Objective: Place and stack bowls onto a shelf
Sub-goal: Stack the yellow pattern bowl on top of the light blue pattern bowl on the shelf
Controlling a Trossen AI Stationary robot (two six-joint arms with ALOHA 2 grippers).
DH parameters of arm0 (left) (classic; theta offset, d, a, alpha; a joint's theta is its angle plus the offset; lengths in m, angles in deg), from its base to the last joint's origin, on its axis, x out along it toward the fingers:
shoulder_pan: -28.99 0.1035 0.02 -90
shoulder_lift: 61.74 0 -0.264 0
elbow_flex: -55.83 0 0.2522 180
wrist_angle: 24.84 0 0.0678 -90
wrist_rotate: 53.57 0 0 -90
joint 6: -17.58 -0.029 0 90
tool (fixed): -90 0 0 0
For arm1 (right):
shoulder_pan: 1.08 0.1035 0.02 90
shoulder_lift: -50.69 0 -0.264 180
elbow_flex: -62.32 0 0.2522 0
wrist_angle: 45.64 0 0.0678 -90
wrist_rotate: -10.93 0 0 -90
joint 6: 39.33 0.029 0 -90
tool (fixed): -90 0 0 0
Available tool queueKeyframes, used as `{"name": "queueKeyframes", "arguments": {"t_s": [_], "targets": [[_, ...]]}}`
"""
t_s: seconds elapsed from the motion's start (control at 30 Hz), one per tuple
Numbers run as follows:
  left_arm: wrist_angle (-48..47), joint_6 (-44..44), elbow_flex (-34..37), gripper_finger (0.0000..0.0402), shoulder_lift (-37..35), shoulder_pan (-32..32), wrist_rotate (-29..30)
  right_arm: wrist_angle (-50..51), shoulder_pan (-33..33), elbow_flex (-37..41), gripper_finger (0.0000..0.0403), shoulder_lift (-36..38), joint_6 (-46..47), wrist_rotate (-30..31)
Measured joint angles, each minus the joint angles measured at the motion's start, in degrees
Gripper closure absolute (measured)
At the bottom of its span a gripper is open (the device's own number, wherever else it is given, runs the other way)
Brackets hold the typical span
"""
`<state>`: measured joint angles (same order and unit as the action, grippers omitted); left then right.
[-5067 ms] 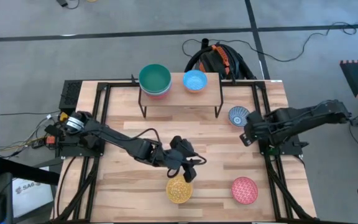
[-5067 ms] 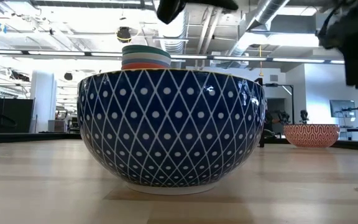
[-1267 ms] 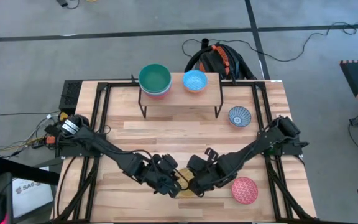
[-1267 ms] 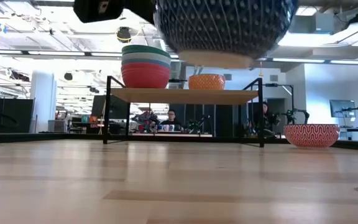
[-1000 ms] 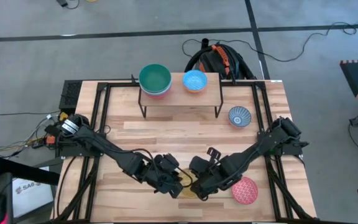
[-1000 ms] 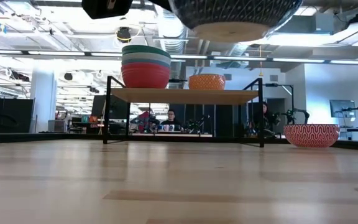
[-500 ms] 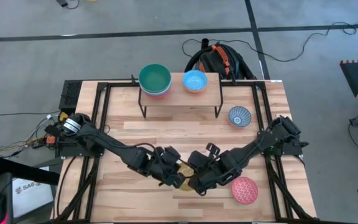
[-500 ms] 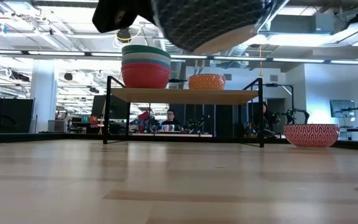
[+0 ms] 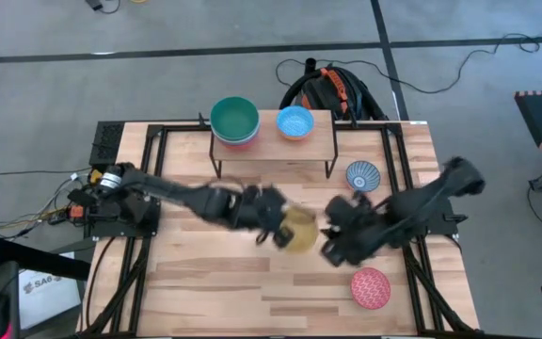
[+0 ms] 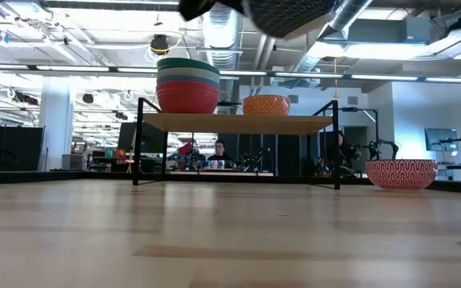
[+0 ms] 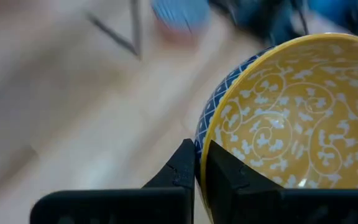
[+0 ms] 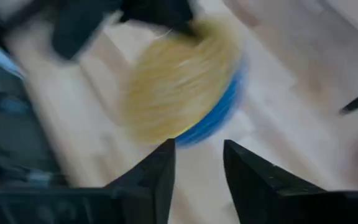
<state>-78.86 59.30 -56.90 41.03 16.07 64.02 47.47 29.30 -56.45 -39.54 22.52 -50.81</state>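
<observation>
Fingers of your left gripper [image 11: 196, 163] pinch the rim of the yellow bowl [image 11: 291, 118], one inside, one outside, so it hangs clear above the table's middle for carrying toward the shelf [image 9: 269, 132]. It's yellow with white swirls inside, blue-and-white lattice outside. Your right gripper [image 12: 196, 163] hangs just beside it, fingers spread, holding nothing.

The large slatted wooden tabletop [image 9: 205, 273] carries a small rack with a light wooden plank top and black legs [image 9: 273, 143], a blue-and-white patterned bowl [image 9: 362, 176] and a pink-red patterned bowl [image 9: 371, 288]. On the rack sit a teal-topped bowl stack [image 9: 234, 121] and a light blue bowl [image 9: 295, 122].
</observation>
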Motion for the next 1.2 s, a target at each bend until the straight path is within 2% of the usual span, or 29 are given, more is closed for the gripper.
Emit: {"name": "queueKeyframes", "arguments": {"t_s": [0.23,0.3,0.5,0.67,0.83,0.93,1.2], "targets": [[-1.41,-10.97,-10.55,0.0401,-0.12,13.79,5.57,1.57,-0.13,0.00,0.0220,10.25,2.28,5.05],[0.43,-13.66,-12.08,0.0401,-0.03,18.86,5.33,1.55,-0.87,0.00,0.0221,11.87,2.35,5.49],[3.93,-20.18,-13.74,0.0401,1.66,31.56,-0.21,1.89,-5.10,0.05,0.0227,13.74,0.40,6.39],[8.40,-34.20,-13.63,0.0401,3.55,38.94,-8.64,3.35,-10.49,0.10,0.0228,13.78,-4.02,4.69],[10.01,-41.66,-13.65,0.0401,5.91,42.83,-15.53,4.68,-15.77,0.13,0.0228,13.78,-8.68,1.81],[12.18,-43.81,-13.65,0.0401,6.68,43.39,-16.83,4.67,-18.96,0.13,0.0228,13.80,-11.91,0.82],[14.22,-56.83,-13.65,0.0401,8.33,41.63,-16.78,4.44,-27.68,0.13,0.0228,13.78,-19.22,-2.79]]}}
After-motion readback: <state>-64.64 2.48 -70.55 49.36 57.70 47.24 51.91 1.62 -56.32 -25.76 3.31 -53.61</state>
